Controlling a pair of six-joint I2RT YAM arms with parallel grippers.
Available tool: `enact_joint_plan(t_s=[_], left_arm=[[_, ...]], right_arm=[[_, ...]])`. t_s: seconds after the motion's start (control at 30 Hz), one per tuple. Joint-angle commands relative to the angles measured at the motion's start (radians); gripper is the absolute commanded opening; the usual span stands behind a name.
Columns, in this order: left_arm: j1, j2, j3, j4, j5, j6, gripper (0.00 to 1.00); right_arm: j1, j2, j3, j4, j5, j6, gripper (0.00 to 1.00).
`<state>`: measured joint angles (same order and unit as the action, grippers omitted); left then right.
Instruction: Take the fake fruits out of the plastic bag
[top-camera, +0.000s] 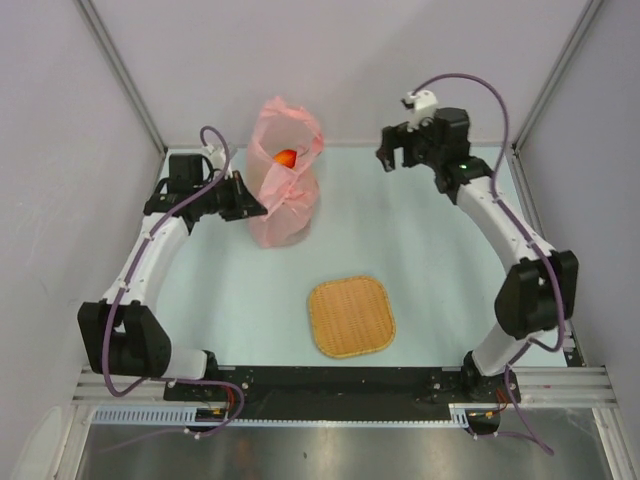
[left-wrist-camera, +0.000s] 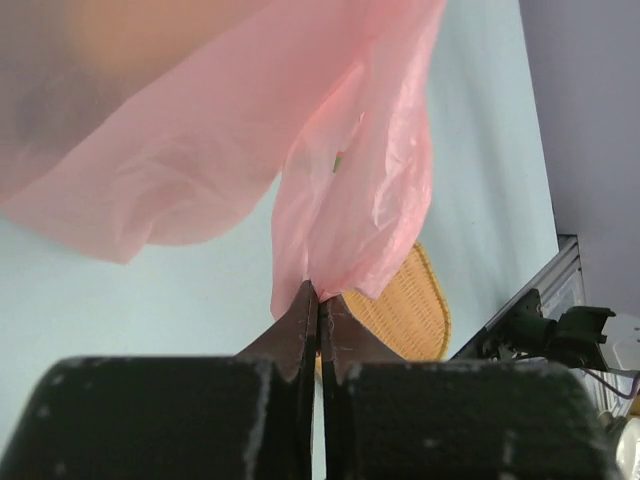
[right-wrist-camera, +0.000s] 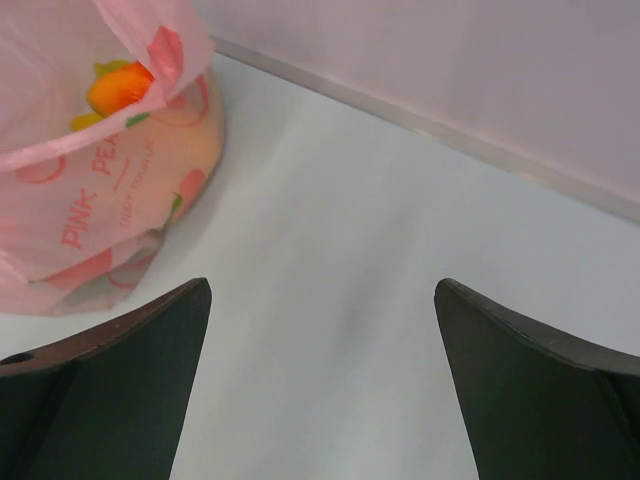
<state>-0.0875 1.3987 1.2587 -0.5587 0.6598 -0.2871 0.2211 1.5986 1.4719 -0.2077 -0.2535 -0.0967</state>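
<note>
1. Fruits are mostly hidden from me. Through the open mouth of the plastic bag (top-camera: 283, 180) I make out only a red-orange fruit (top-camera: 286, 157), with bits of yellow and green beside it in the right wrist view. The rest are blurred shapes behind the pink film.
2. The bag stands upright on the bench (top-camera: 430, 250), slightly left of centre, well apart from the woven tray (top-camera: 350, 316) nearer the arm bases.
3. My left end effector (left-wrist-camera: 318, 292) is pinched tight on a fold of the bag's film at its left side. Pink plastic fills about a third of that wrist view.
4. My right end effector (top-camera: 395, 152) hangs with jaws spread wide, holding nothing, off to the right of the bag.
5. The left arm (top-camera: 150, 250) reaches forward with a bent elbow. The right arm (top-camera: 500, 215) arches to the far side, its wrist turned toward the bag.
</note>
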Motion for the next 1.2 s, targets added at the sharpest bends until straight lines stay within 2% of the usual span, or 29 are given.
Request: enact_joint_plan(t_s=[0.0, 0.07, 0.17, 0.33, 0.43, 0.53, 0.7, 0.83, 0.9, 0.97, 1.0, 1.07, 1.1, 1.17], left_arm=[[0.008, -0.067, -0.061, -0.009, 0.017, 0.02, 0.0], [0.008, -0.09, -0.081, 0.003, 0.02, 0.013, 0.0], [0.008, -0.11, -0.088, 0.006, 0.0, 0.029, 0.0], [0.011, -0.124, -0.087, 0.003, -0.008, 0.042, 0.0], [0.011, -0.13, -0.088, 0.005, -0.002, 0.04, 0.0], [0.011, -0.136, -0.09, 0.003, 0.0, 0.04, 0.0], [0.011, -0.136, -0.094, 0.008, 0.011, 0.025, 0.0], [0.012, -0.141, -0.108, 0.023, 0.023, 0.012, 0.0], [0.017, -0.145, -0.116, 0.025, 0.023, 0.009, 0.0], [0.017, -0.15, -0.117, 0.016, 0.021, 0.02, 0.0], [0.017, -0.149, -0.114, 0.011, 0.017, 0.023, 0.0], [0.017, -0.148, -0.107, 0.005, 0.015, 0.035, 0.0], [0.017, -0.147, -0.104, 0.003, 0.008, 0.04, 0.01], [0.017, -0.13, -0.085, 0.003, 0.006, 0.051, 0.0]], right_arm=[[0.159, 0.189, 0.212, 0.134, 0.115, -0.083, 1.0], [0.181, 0.28, 0.388, 0.131, 0.125, -0.077, 1.0], [0.21, 0.428, 0.561, 0.152, 0.065, -0.101, 1.0], [0.276, 0.541, 0.611, 0.348, 0.039, -0.323, 1.0], [0.313, 0.583, 0.633, 0.437, 0.036, -0.38, 1.0], [0.34, 0.659, 0.729, 0.433, 0.028, -0.417, 1.0], [0.376, 0.718, 0.792, 0.439, -0.006, -0.449, 1.0], [0.399, 0.8, 0.855, 0.501, 0.061, -0.531, 1.0], [0.405, 0.875, 0.936, 0.508, 0.097, -0.57, 0.98], [0.403, 0.922, 1.022, 0.502, 0.106, -0.584, 0.93], [0.402, 0.948, 1.034, 0.505, 0.109, -0.609, 0.87], [0.397, 0.955, 1.024, 0.536, 0.115, -0.618, 0.79], [0.393, 0.957, 1.019, 0.557, 0.117, -0.621, 0.71], [0.383, 0.952, 1.021, 0.567, 0.117, -0.614, 0.62]])
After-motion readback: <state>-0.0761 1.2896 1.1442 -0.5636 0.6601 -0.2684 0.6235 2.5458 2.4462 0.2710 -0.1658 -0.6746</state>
